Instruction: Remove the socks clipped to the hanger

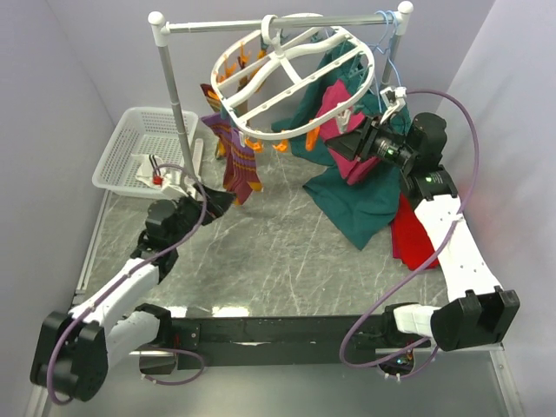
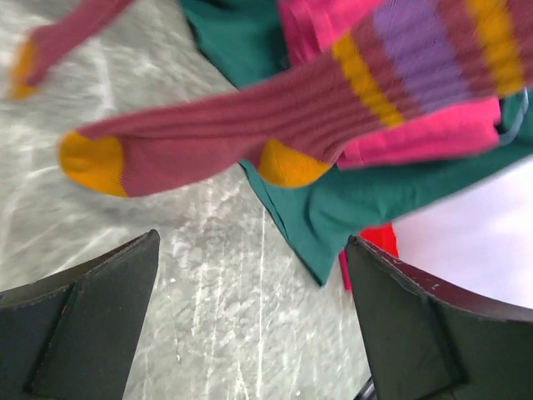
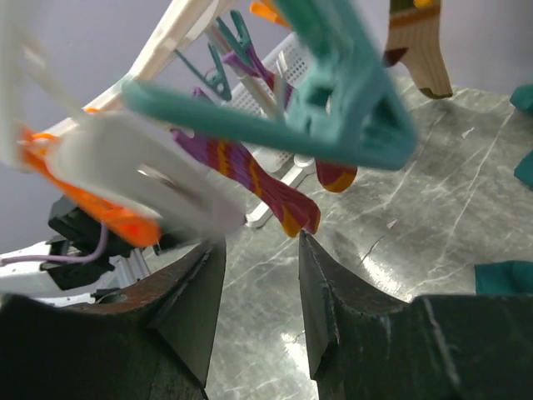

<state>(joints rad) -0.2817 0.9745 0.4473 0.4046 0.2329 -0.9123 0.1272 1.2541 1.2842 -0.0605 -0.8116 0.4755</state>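
Finds the socks [image 1: 236,161] pinned along the left rim of the hanger [image 1: 280,48], hooked on the rail [image 1: 208,27] and tipped, toes hanging low for a reach from below. Spreads the left gripper [image 2: 251,243] wide and empty near a maroon one's mustard heel, apparently to close on it and tug it free. Holds the right gripper [image 3: 260,246] slightly parted, gripping nothing, under a teal clip [image 3: 350,108] at the right rim, likely to steady the frame.

A white basket [image 1: 120,146] sits left of the left jaws, green cloth [image 1: 358,208] and a pink garment [image 1: 337,106] hang by the right jaws, and red cloth [image 1: 415,236] lies to the front right of those.
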